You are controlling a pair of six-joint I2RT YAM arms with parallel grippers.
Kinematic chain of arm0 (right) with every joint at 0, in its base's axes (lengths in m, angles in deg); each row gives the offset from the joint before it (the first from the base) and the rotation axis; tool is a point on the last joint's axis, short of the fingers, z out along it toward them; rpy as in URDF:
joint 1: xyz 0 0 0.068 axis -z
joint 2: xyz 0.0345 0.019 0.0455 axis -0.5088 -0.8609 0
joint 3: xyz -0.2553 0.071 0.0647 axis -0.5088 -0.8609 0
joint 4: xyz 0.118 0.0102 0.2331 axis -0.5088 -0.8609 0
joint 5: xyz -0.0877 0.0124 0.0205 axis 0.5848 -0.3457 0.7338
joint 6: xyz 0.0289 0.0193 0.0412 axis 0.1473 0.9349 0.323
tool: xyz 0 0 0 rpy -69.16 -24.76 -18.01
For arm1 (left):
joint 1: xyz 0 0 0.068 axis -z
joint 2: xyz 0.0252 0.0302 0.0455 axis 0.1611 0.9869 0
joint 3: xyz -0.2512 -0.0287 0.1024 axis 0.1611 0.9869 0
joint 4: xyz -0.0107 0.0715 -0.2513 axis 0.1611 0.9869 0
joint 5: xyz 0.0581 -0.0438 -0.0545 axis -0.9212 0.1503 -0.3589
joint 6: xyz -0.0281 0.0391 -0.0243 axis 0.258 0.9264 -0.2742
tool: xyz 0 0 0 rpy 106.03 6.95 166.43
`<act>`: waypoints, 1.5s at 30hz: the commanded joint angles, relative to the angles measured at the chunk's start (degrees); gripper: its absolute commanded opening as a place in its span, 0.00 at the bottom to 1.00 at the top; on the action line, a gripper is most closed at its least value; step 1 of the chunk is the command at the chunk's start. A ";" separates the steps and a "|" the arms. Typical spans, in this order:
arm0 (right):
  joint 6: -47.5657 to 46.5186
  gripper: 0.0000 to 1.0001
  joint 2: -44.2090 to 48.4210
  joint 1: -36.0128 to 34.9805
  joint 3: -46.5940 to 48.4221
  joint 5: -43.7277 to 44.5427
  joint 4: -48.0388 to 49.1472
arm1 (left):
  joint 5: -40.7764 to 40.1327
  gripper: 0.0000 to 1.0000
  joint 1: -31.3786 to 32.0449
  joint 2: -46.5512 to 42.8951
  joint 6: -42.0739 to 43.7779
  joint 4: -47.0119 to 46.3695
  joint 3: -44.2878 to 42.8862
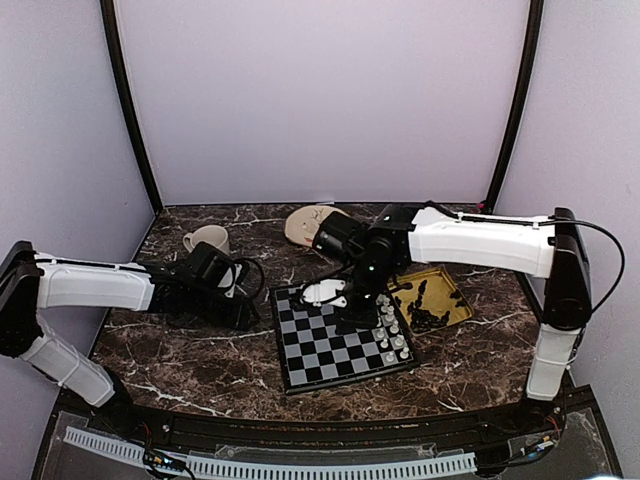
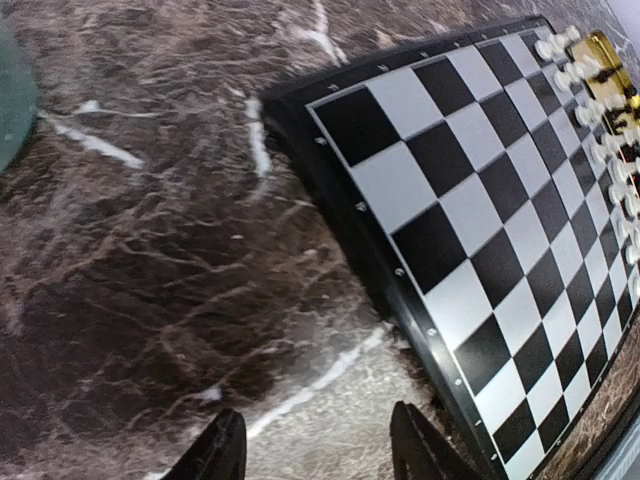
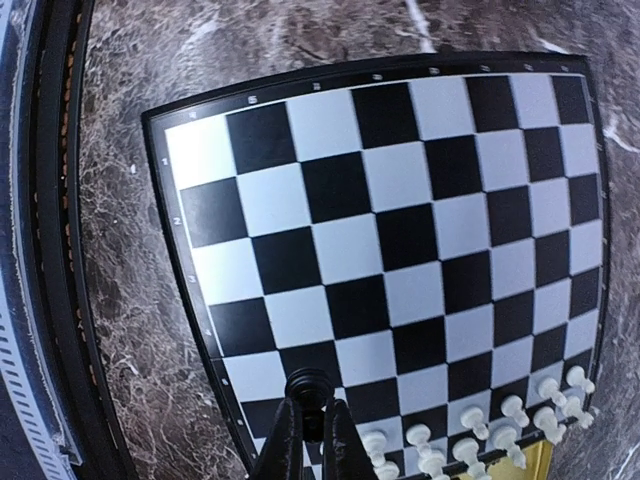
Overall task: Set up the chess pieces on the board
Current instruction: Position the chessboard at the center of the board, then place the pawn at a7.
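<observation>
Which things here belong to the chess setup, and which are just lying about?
Job: board; black chess pieces in yellow tray; black piece in right tool; white pieces, already on board.
Lying about: mug; beige oval object.

Board (image 1: 318,352): blk/white checks, dark rim. Worktop (image 1: 200,360): dk brown marble, white veins. Tray (image 1: 458,300) yellow; chess pieces (image 1: 426,314) blk, others (image 1: 392,335) white.

Top cam overhead; wrist cams close on board (image 3: 400,230).

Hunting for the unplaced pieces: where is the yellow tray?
In the top view the yellow tray lies right of the board, next to its rows of white pieces, holding black pieces.
</observation>
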 commanded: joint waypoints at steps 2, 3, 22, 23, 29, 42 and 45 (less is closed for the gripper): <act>-1.17 0.00 -4.18 -4.99 2.24 0.24 -0.62 | -3.61 0.53 -2.37 -5.74 -2.27 2.68 2.25; -1.24 0.00 -5.04 -5.57 2.62 0.49 -1.02 | -4.12 0.54 -2.52 -6.28 -2.45 3.11 2.23; -0.11 0.00 -16.31 -9.27 10.45 2.32 -3.32 | -6.45 0.57 -3.23 -9.13 -3.26 1.81 4.95; -0.01 0.00 -16.47 -9.20 10.63 2.14 -3.27 | -6.48 0.57 -3.28 -9.13 -3.10 1.84 4.95; 0.18 0.00 -17.60 -9.85 11.90 0.59 -3.76 | -6.80 0.57 -3.30 -8.12 -2.68 1.38 4.88; 0.30 0.03 -18.95 -10.07 11.82 0.21 -3.55 | -6.48 0.57 -3.32 -6.64 -1.80 0.76 4.30; 0.32 0.03 -19.03 -10.20 11.64 -0.19 -3.59 | -6.28 0.58 -3.32 -6.28 -1.64 0.52 4.17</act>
